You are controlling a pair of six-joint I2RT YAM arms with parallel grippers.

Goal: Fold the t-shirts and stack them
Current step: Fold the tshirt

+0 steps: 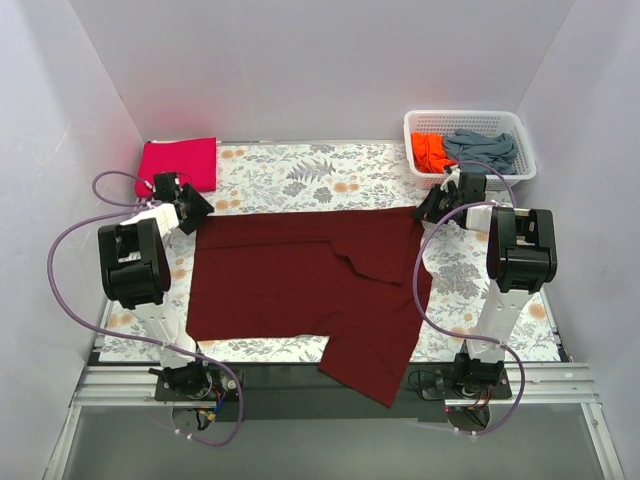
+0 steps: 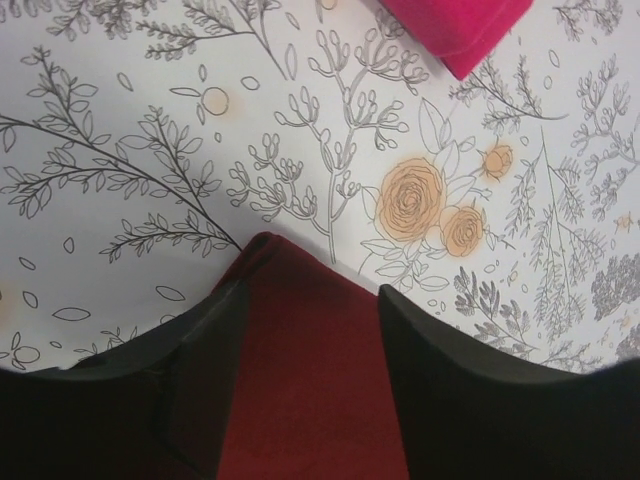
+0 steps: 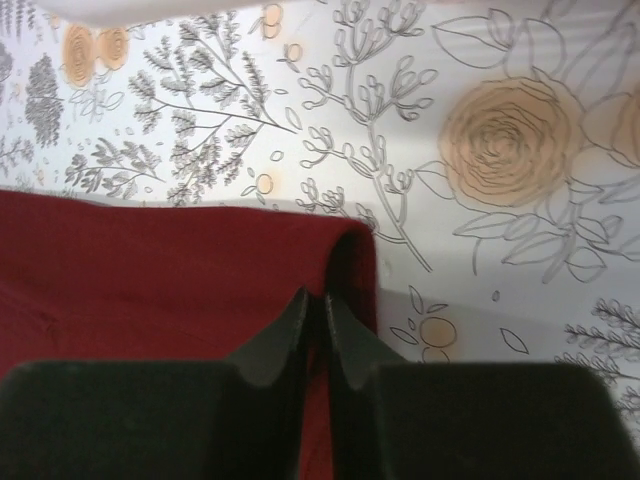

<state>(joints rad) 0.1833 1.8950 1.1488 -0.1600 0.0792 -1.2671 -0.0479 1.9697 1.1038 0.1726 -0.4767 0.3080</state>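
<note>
The dark maroon t-shirt (image 1: 300,275) lies spread flat across the floral cloth, one part hanging over the near edge. My left gripper (image 1: 192,213) is at its far left corner. In the left wrist view it (image 2: 312,290) is open, and the maroon corner (image 2: 310,380) lies between the spread fingers. My right gripper (image 1: 432,207) is at the far right corner. In the right wrist view it (image 3: 314,297) is shut on a raised fold of the maroon cloth (image 3: 150,270). The magenta-pink t-shirt (image 1: 178,163) lies folded at the back left and shows in the left wrist view (image 2: 460,25).
A white lattice basket (image 1: 468,117) at the back right holds the orange t-shirt (image 1: 430,150) and the grey-blue t-shirt (image 1: 482,148). The floral table cloth (image 1: 300,175) covers the table. White walls close in the left, back and right sides.
</note>
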